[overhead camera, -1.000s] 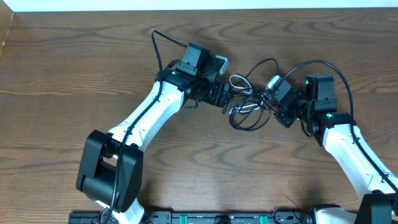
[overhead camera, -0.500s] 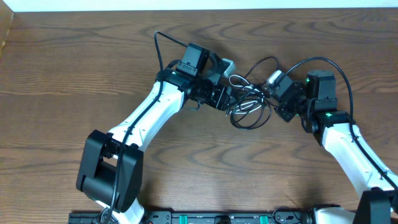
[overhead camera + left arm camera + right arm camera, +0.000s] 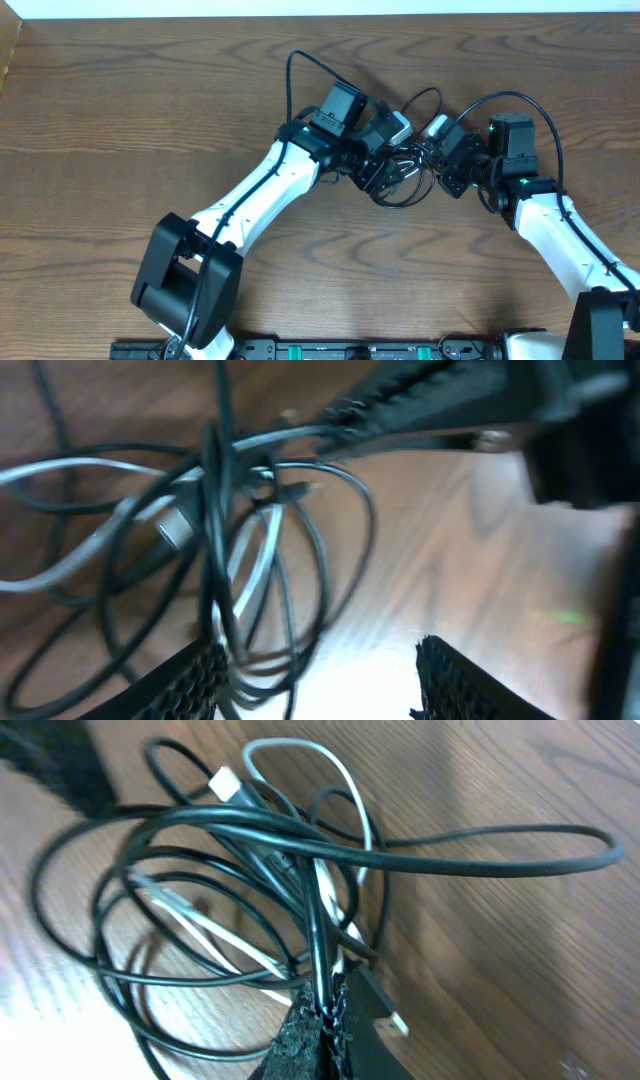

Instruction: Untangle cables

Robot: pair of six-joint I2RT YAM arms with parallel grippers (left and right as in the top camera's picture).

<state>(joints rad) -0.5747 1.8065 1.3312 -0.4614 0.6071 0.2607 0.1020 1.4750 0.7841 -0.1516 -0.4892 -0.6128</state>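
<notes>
Gauging handling: thin black and white plastic-sheathed cables (image 3: 404, 175), tangled and held up above the brown wooden table (image 3: 120, 120) between both arms, seem light, limp, snag-prone | right gripper (image 3: 322, 1015) pinching black strands | left gripper (image 3: 320, 680) agape beside loops | grasp outer loop

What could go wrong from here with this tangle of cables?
The right gripper is shut on the black cables beside the white cable, so pulling may tighten the tangle. The left gripper is open amid the loops; closing may catch several strands at once.
</notes>
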